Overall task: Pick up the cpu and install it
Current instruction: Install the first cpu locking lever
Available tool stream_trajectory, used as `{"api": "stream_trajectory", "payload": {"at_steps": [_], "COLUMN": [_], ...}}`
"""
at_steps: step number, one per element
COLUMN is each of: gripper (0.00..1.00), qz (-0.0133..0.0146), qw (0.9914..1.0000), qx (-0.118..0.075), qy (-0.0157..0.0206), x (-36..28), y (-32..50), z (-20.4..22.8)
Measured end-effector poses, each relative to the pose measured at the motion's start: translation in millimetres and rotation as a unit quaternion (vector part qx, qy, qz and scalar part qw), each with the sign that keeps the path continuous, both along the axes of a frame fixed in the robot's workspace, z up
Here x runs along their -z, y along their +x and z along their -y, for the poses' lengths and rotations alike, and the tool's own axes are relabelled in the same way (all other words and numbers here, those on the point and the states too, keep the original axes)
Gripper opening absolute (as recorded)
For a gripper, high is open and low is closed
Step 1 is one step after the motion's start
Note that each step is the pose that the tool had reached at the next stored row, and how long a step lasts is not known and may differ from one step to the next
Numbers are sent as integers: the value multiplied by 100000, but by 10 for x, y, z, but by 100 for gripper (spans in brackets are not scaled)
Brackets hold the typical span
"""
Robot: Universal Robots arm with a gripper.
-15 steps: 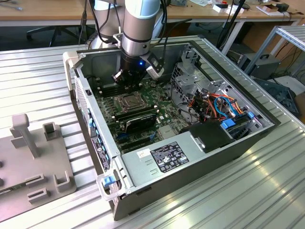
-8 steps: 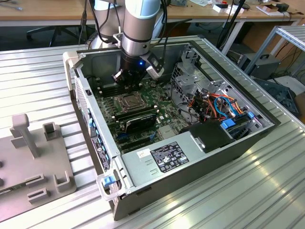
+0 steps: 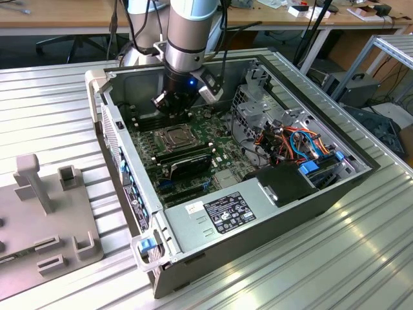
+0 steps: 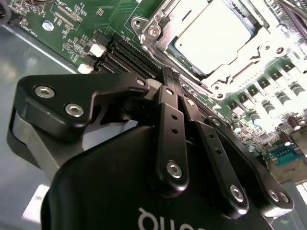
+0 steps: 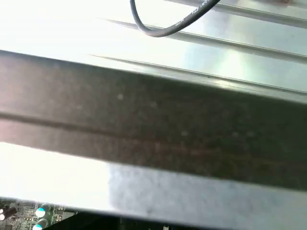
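Observation:
The cpu (image 4: 216, 36) shows as a silver square plate lying flat in its metal-framed socket on the green motherboard (image 4: 76, 28). In the exterior view the cpu (image 3: 173, 135) sits near the middle of the board inside the open computer case (image 3: 271, 226). My gripper (image 4: 168, 76) hangs just above the board beside the socket, its black fingers (image 4: 165, 124) pressed together with nothing between them. From outside, the gripper (image 3: 169, 106) stands over the far side of the socket, a little apart from the cpu.
Memory sticks (image 3: 187, 158) lie beside the socket, nearer the camera. A flat metal panel with a black label runs along the case's near side, and a drive cage with coloured cables (image 3: 290, 142) sits at the exterior view's right. A grey fixture block (image 3: 39, 213) rests on the ribbed table. The case wall (image 5: 153, 129) is close.

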State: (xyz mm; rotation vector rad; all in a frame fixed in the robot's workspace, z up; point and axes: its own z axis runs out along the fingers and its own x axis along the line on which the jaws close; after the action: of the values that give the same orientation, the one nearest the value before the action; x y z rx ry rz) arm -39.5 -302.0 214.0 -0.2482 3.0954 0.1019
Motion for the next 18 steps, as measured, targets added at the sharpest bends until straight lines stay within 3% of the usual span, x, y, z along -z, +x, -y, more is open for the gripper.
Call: {"api": "stream_trajectory", "payload": {"at_steps": [5,9,16,18], "gripper": [11,11,11,11], "qz": [4,10,-23,-24], "qw": [100000,99999,99920,99883], "qx": [2,11,3367,4159], "qy": [-124,-406,-2176,-2480], "x": [-130,-165,-165,-163], "y": [0,0,0,0], "z": [0,-1,0,0]}}
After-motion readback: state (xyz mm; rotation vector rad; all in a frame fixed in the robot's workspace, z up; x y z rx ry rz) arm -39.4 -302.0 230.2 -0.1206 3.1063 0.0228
